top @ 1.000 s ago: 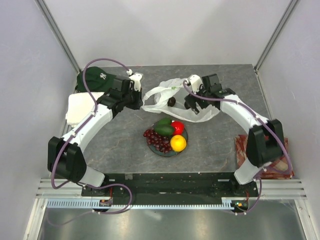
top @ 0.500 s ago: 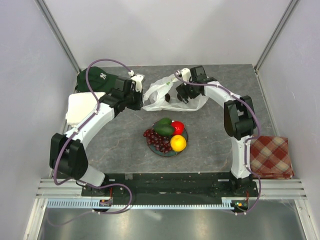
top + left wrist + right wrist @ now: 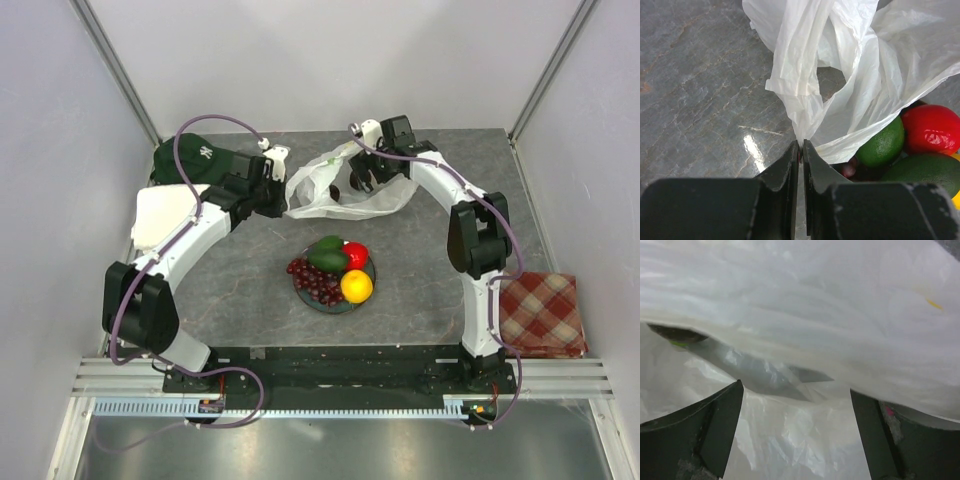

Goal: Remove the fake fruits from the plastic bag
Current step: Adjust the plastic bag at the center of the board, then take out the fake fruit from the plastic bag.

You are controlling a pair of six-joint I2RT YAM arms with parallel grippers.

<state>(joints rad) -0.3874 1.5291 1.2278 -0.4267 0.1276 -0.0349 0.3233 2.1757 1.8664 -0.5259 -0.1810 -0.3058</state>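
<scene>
Fruits [image 3: 335, 265] mostly sit on the plate [image 3: 350, 306]; one dark fruit [image 3: 335, 190] is left in the plastic bag [image 3: 378, 200], left pincer [image 3: 800, 145] pinching the bag's edge, right pincer [image 3: 795, 389] wide.

It was a robotics lab test cell: a grey stone-patterned desk [image 3: 430, 280] was boxed in by plain white panels [image 3: 330, 60] on aluminium posts [image 3: 118, 72]. The left arm [image 3: 185, 240] and right arm [image 3: 440, 185] were bolted to a slotted metal rail [image 3: 570, 380] and trailed purple cables [image 3: 215, 125].
</scene>
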